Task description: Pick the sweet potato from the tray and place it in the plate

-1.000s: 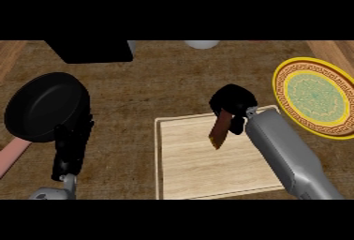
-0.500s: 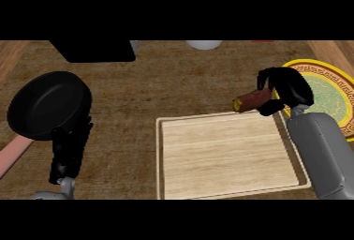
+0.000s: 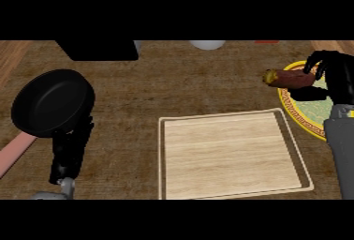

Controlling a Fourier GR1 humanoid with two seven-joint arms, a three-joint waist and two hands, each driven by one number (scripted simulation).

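Rightward and up the view, the right hand has carried the sweet potato off the tray and now holds it over the left rim of the plate. Its fingers curl round the potato's right end. The potato lies roughly level, its left tip jutting out above the counter; whether it touches the plate cannot be told. The yellow-rimmed plate shows a green centre below the hand, partly cut off by the view's right edge. The tray's pale wooden floor shows from rim to rim. At the left, a black pan with a pink handle sits on the counter, and the left hand rests just below it, fingers straight and pointing up.
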